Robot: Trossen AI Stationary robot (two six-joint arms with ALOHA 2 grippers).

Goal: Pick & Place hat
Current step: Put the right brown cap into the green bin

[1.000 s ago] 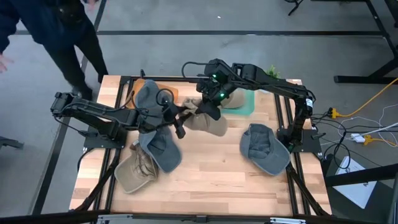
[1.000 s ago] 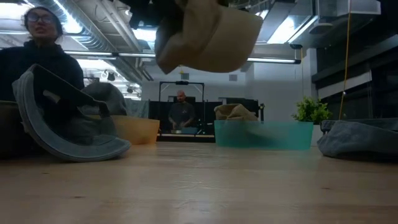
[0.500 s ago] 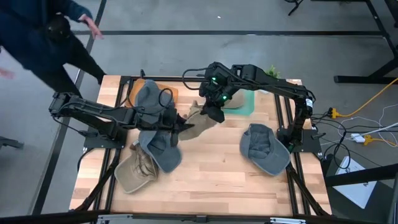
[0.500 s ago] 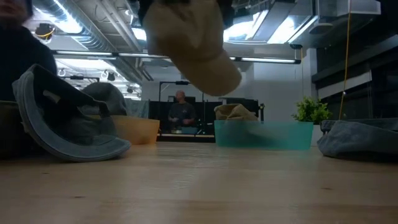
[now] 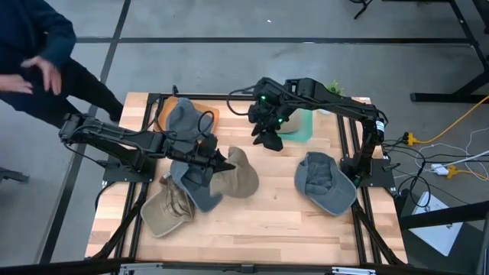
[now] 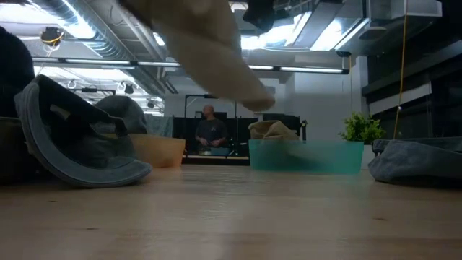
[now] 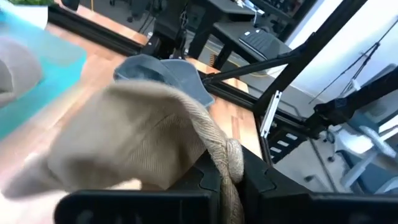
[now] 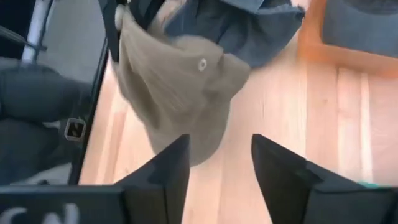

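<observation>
Nearest the bottom of the high view, a tan fabric cap [image 5: 163,212] lies crown-down on my pale wooden slat table [image 5: 267,221], lower left of centre. A grey-blue denim cap [image 5: 200,186] overlaps it just above.

Right of centre, a second grey-blue denim cap [image 5: 325,182] rests flat on the table, apart from both arms.

At mid-frame, my left gripper [image 5: 222,162] is clamped on the edge of a beige twill cap [image 5: 240,174], the task's hat. The cap hangs from the fingers, draped to the right of the gripper above the table, beside the denim cap on the left. In the left wrist view the cap's corded edge [image 7: 219,163] is pinched between my closed fingers, the crown filling the centre of the frame.

Above and right of that, my right gripper [image 5: 267,137] hovers clear of the cap, holding nothing. In the right wrist view its two dark fingers [image 8: 165,168] stand parted, with the beige cap visible beyond them in the upper left.

Further up, a teal plastic bin [image 5: 299,125] sits behind the right gripper, and an orange plastic bin [image 5: 166,109] with another grey cap [image 5: 182,118] in it sits at upper left of the table. A small green plant [image 5: 335,88] stands at the far table edge.

At far upper left, a person in dark clothing [image 5: 42,53] stands beside the table.
</observation>
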